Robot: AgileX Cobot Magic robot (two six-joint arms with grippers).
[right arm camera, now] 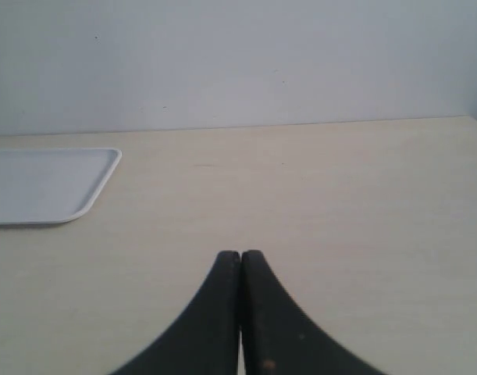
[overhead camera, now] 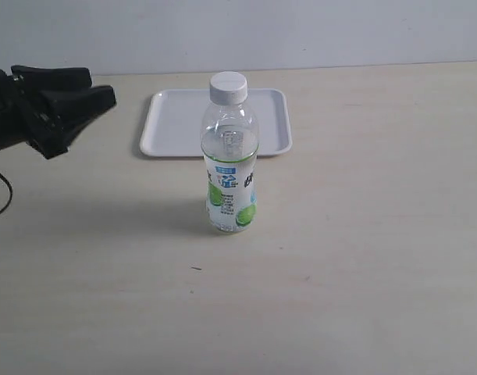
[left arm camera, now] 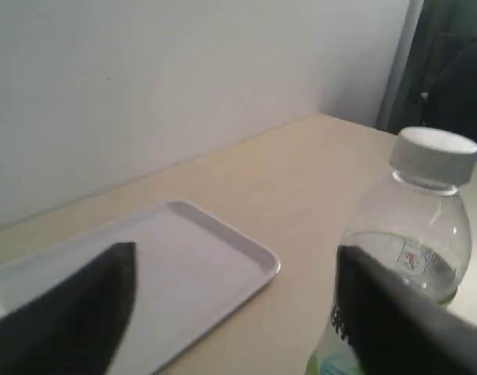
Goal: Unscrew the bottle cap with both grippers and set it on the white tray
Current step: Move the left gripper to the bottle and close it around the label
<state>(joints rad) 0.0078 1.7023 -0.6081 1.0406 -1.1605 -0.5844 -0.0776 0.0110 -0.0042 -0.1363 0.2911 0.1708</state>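
Bottle point(overhead camera: 230, 160) upright, long axis vertical, cap point(overhead camera: 228, 86) uppermost, before tray point(overhead camera: 172, 125)

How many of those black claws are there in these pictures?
2. The left gripper sits at the exterior view's left edge, jaws open, apart from the bottle. The right gripper shows only in its own wrist view, jaws shut, over the table.

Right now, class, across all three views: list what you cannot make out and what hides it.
- Exterior view: right gripper out of frame; left gripper partly cut off by the picture's edge.
- Exterior view: label print on the bottle too small to read.
- Left wrist view: bottle's lower part hidden by a blurred finger.
- Right wrist view: white tray cut off by the edge.
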